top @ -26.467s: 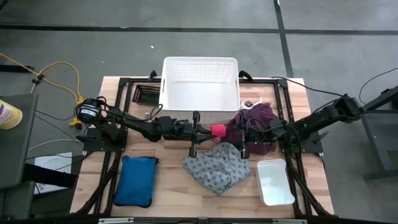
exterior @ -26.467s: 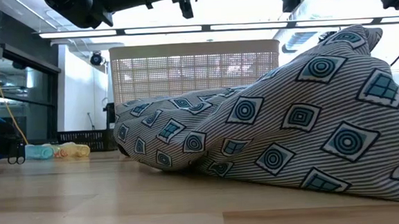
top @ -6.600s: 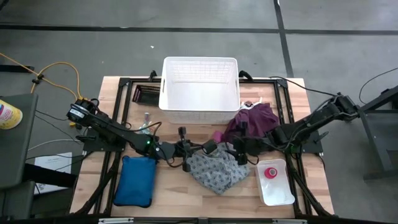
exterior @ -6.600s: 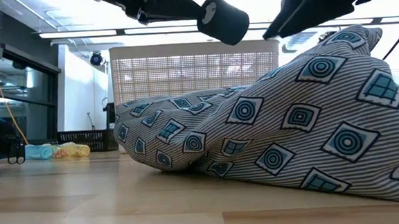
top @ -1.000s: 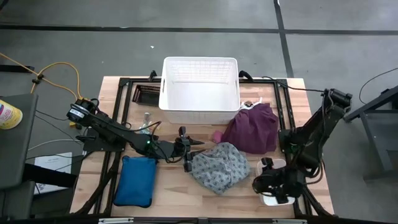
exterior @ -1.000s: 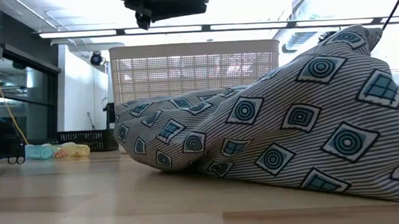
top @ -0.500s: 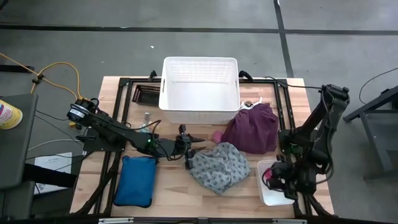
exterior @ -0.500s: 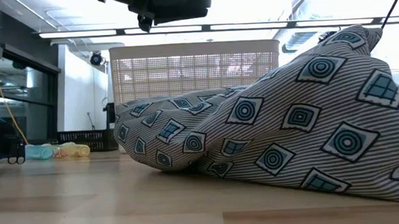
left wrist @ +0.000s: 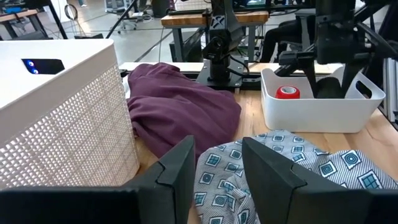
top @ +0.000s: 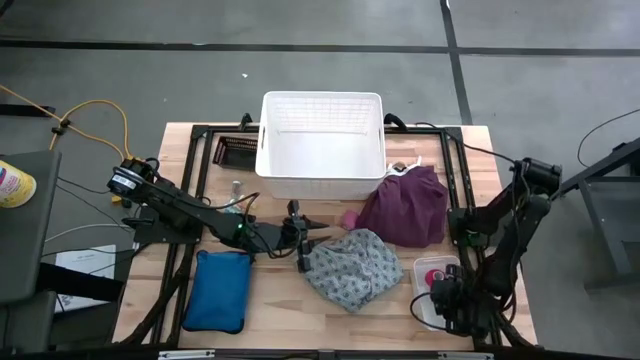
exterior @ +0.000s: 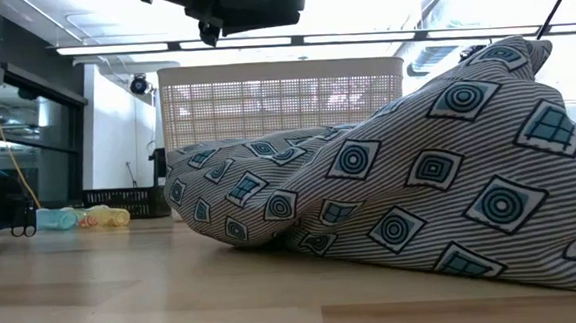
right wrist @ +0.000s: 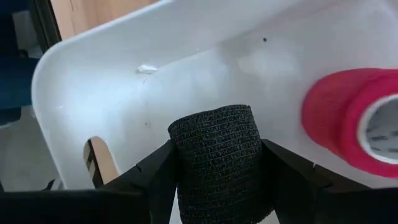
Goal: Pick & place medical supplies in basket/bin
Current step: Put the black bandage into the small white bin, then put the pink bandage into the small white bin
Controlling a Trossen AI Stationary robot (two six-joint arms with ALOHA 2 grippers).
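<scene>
My right gripper [top: 450,298] hangs over the small white bin [top: 422,268] at the near right, shut on a small black block, a roll of black wrap [right wrist: 217,155]. A pink tape roll [right wrist: 348,124] lies in that bin beside it. My left gripper [left wrist: 217,180] stands open high above the left edge of the grey patterned cloth [top: 350,265], which lies heaped on the table's middle. The purple cloth [top: 405,205] lies bunched beyond it, next to the large white basket [top: 270,140]. My right gripper pinches the black roll by its two curved sides [right wrist: 180,155] between its two fingers. The fingers come from above, pointing down into the bin. The roll sits inside the bin's walls. Whether it touches the bin's floor, I cannot tell.
A blue pouch [top: 220,290] lies at the near left. A dark ribbed tray [top: 235,150] sits left of the basket. Black frame rails run along the table's left and right sides. Bare wood shows in front of the grey cloth.
My right gripper, now shut on the black roll, has come down from the table's middle to over the small bin, so that the pink tape roll now shows beside it. The right arm's elbow has come lower.
</scene>
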